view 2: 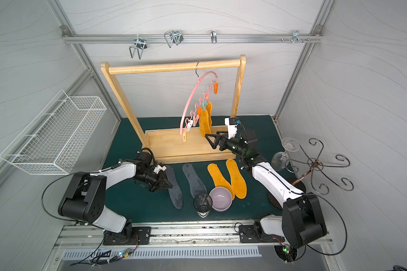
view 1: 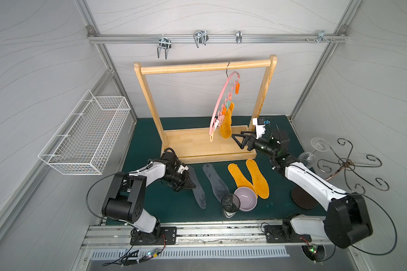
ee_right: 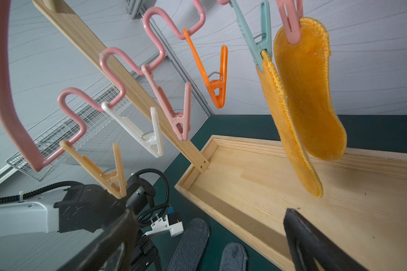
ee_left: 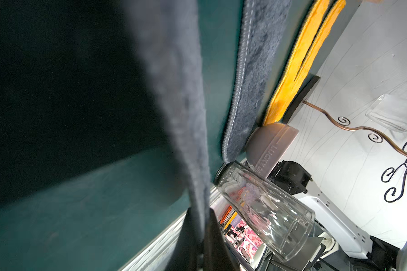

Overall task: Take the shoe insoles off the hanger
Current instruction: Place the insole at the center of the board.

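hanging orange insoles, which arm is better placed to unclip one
Right. The right end effector, open, sits beside the two orange insoles clipped on the hanger; the left end effector is down low, shut on a grey insole.

Wooden rack (view 1: 205, 66), wire basket (view 1: 80, 140), lilac bowl (view 1: 247, 199)

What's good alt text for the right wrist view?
Two orange insoles hang from pegs on the pink hanger, over the wooden tray. Four other pegs hang empty; the right gripper faces them, jaws open.
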`<action>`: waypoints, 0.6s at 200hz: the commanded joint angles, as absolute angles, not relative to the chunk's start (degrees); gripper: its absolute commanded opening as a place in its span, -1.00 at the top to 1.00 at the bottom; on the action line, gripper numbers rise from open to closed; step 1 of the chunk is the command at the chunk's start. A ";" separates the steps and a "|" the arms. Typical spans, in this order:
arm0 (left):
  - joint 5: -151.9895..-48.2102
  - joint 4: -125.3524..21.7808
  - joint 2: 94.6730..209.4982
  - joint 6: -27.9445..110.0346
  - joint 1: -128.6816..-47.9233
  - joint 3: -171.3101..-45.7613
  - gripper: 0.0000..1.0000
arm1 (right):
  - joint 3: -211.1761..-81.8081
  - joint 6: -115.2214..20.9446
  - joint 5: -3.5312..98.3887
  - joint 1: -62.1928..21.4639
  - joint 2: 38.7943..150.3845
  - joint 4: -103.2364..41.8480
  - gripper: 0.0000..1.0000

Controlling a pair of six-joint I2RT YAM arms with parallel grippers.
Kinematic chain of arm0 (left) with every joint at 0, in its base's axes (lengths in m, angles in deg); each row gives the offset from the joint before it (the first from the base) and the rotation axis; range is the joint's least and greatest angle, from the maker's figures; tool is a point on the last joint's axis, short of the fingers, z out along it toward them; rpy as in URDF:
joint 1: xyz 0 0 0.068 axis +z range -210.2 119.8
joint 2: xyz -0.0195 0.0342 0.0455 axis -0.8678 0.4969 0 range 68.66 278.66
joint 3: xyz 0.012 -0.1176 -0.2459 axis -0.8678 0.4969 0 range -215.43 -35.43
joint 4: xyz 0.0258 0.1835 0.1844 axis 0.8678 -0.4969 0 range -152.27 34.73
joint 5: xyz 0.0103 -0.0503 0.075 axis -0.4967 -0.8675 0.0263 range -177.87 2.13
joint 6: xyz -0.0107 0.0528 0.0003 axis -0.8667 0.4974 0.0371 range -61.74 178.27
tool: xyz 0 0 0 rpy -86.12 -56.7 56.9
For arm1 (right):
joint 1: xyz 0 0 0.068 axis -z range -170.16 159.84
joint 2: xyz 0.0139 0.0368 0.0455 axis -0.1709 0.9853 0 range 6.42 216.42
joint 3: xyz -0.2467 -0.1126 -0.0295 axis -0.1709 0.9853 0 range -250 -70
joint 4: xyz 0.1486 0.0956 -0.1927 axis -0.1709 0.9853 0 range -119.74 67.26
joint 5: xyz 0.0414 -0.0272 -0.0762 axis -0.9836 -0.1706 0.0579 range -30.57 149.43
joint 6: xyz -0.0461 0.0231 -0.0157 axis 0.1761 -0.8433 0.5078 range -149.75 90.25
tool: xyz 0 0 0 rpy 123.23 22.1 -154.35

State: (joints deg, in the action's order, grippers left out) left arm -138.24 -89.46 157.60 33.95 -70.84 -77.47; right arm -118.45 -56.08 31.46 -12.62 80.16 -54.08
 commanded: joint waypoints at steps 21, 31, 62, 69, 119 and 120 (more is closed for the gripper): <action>-141.54 -84.66 160.07 30.74 -74.04 -77.08 1.00 | -117.22 -55.33 33.00 -12.32 77.53 -53.44 -0.98; -141.48 -84.17 160.64 30.41 -74.52 -77.11 1.00 | -116.99 -55.33 33.13 -12.33 77.35 -53.68 -0.98; -141.16 -84.20 161.52 30.33 -74.79 -77.53 1.00 | -117.22 -54.77 33.50 -12.31 76.57 -52.25 -0.98; -140.97 -83.88 161.87 30.01 -74.79 -77.57 1.00 | -117.07 -54.71 33.65 -12.31 76.33 -52.16 -0.98; -141.12 -81.20 162.69 27.45 -75.05 -77.44 0.66 | -116.35 -54.62 34.17 -12.22 75.73 -51.97 -0.98; -141.13 -81.20 162.65 27.43 -75.06 -77.44 0.66 | -116.29 -54.62 34.23 -12.22 75.70 -51.98 -0.98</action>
State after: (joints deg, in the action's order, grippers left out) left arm -140.43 -83.98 161.62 29.82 -74.64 -76.95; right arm -117.27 -55.29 33.54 -12.55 77.32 -52.66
